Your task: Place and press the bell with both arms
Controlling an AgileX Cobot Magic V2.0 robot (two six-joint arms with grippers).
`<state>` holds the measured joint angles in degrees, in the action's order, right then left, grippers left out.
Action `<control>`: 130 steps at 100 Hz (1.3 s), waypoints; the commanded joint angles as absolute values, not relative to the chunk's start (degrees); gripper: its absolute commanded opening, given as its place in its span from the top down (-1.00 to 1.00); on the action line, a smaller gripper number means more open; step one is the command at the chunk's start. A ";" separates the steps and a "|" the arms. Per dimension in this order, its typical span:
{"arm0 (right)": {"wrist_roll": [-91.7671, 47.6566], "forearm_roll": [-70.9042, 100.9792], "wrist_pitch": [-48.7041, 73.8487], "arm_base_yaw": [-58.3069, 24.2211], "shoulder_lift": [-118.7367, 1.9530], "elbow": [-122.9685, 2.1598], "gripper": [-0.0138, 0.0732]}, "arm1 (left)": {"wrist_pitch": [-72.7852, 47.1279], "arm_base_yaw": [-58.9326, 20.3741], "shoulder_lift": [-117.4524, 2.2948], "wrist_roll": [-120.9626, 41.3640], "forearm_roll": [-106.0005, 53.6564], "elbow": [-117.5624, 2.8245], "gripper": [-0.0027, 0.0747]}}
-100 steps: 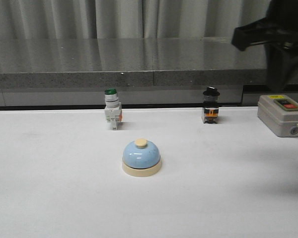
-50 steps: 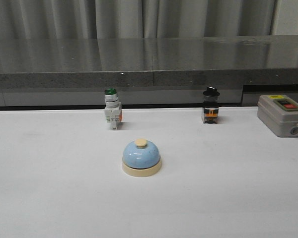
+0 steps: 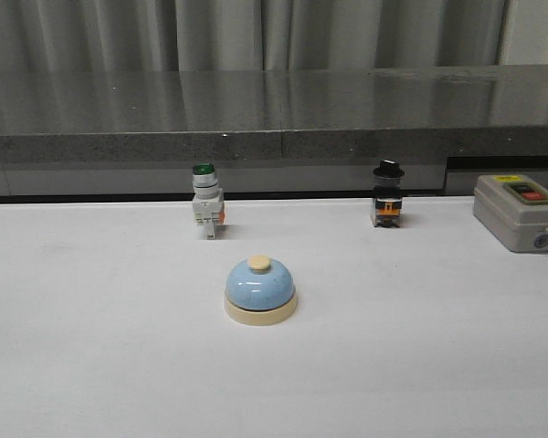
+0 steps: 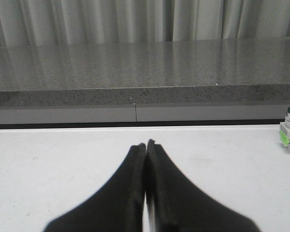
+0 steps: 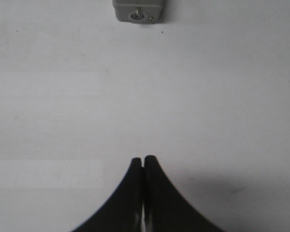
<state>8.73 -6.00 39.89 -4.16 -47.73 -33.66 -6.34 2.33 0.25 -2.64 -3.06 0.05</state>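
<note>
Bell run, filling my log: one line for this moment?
bell: upright on table, untouched | left gripper: shut, empty | right gripper: shut, empty | arms: out of front view

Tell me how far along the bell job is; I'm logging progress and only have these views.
Looks done: the bell stands upright on the white table, nothing touching it. In hand: nothing; the left gripper and right gripper are both shut and empty, and neither arm shows in the front view. Left: whether it was pressed cannot be told.
</note>
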 commanded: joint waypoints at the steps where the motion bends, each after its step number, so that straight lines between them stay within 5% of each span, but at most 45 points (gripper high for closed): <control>1: 8.85 -6.65 32.62 -3.77 -43.76 -32.28 0.84 | -1.80 2.38 2.25 -2.20 -3.51 1.26 0.98; 54: 8.85 -7.54 1.01 -3.77 -17.10 -10.48 0.84 | -1.80 2.38 2.25 -2.20 -3.51 1.26 0.98; 130: 8.79 -4.29 1.26 -3.77 1.42 1.55 0.84 | -1.80 2.38 2.25 -2.20 -3.51 1.26 0.98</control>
